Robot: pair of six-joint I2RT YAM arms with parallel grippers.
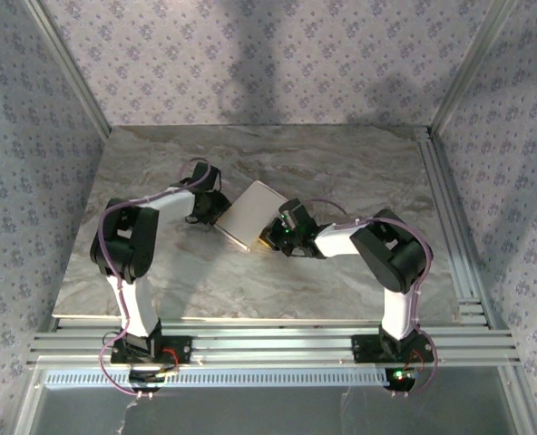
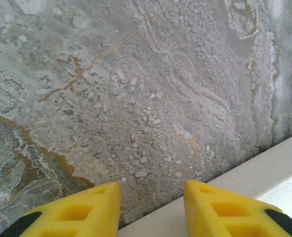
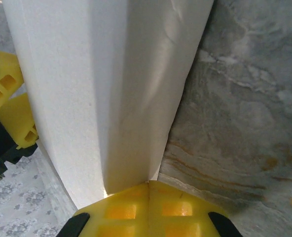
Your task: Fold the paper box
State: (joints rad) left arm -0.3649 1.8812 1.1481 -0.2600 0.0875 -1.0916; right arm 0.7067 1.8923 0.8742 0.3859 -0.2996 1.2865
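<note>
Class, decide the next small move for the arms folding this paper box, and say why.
Probably hold the left gripper steady at the paper box: its fingers stand apart with the box's edge lying at their gap, while the right gripper is pinched shut on the opposite side.

No legible txt, labels, brand marks, nos. or signs were seen. The paper box [image 1: 250,216] was found plain white, w/o print. Only patterns were carried by the marbled tabletop [image 1: 341,172] and floral wall covering [image 1: 250,54].
</note>
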